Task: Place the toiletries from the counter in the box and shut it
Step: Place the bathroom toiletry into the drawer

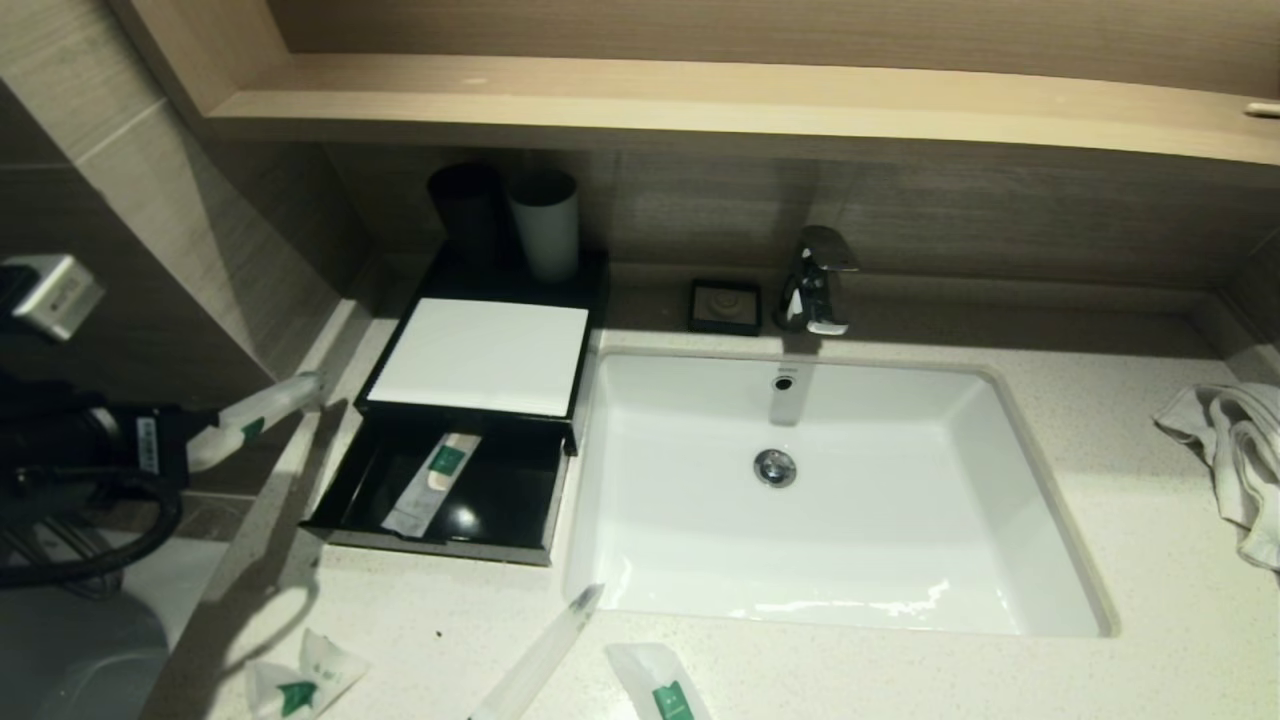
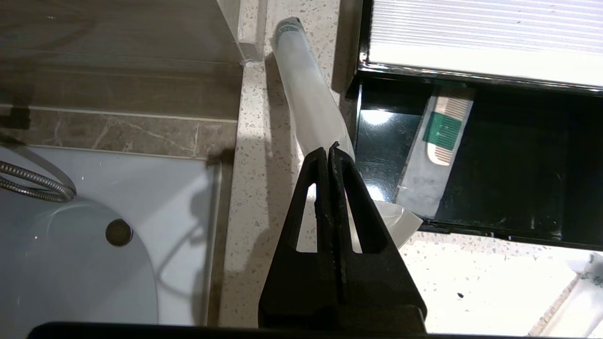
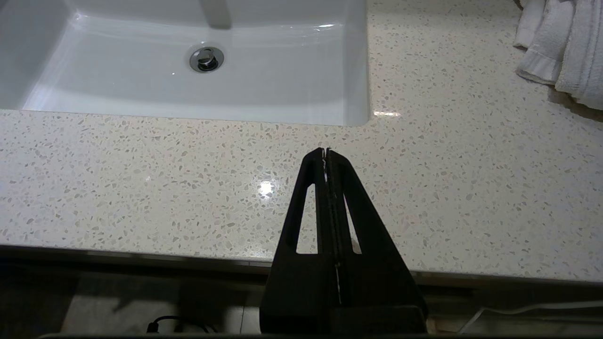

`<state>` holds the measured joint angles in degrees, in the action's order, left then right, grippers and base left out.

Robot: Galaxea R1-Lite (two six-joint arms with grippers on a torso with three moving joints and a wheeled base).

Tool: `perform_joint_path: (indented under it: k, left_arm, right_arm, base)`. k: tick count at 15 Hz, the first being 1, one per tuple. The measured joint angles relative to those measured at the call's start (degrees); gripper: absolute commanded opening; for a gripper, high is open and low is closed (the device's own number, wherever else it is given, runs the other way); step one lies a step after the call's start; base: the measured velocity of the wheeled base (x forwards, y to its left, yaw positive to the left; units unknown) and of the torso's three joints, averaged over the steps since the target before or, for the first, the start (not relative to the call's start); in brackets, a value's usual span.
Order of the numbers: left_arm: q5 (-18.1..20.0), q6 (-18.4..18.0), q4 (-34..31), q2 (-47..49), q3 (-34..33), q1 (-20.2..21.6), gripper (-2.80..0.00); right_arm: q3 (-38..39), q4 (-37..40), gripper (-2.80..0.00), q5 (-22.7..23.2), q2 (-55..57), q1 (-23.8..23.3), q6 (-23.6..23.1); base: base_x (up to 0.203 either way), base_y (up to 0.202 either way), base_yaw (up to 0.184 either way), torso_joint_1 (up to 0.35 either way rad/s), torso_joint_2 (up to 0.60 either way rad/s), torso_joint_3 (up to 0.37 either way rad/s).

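My left gripper (image 1: 192, 446) is shut on one end of a long thin wrapped stick (image 1: 258, 408), held in the air left of the box (image 1: 485, 355); the stick's far end points toward the wall. In the left wrist view the closed gripper (image 2: 328, 151) pinches that stick (image 2: 306, 99) beside the open drawer (image 2: 513, 179). A comb sachet (image 1: 435, 480) with a green label lies in the drawer (image 1: 510, 490). On the counter (image 1: 900, 670) near the front lie a crumpled sachet (image 1: 300, 682), a long stick (image 1: 540, 660) and another sachet (image 1: 662, 692). My right gripper (image 3: 326, 151) is shut and empty over the counter's front edge.
A white sink basin (image 1: 830, 500) with a faucet (image 1: 815, 280) fills the middle. Black (image 1: 465, 210) and white (image 1: 545, 225) cups stand behind the box, a small black soap dish (image 1: 725, 305) sits by the faucet, and a white towel (image 1: 1230, 450) lies at the right.
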<state>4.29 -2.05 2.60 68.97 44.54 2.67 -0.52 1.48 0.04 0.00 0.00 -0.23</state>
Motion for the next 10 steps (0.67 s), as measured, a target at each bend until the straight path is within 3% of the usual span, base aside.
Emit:
perform_joint_path:
  k: [3,6,10]
  left_arm:
    - [0.1,0.0,-2.8,-2.9,0.4,-1.4,-2.8]
    - [3.6,0.2,-3.4,-4.9,0.8,-1.8,-2.8]
    - [4.6,0.6,-5.0,-7.6,1.0,-3.1,-2.8]
  right_arm:
    - [0.0,0.0,-2.8,0.0,0.0,0.0,0.0]
    - [0.0,0.0,-2.8,0.0,0.0,0.0,0.0]
    - [0.0,0.0,-2.8,0.0,0.0,0.0,0.0]
  base:
    - [0.0,0.0,0.0,0.0,0.0,0.0]
    - [0.0,0.0,0.0,0.0,0.0,0.0]
    - [0.0,0.0,0.0,0.0,0.0,0.0]
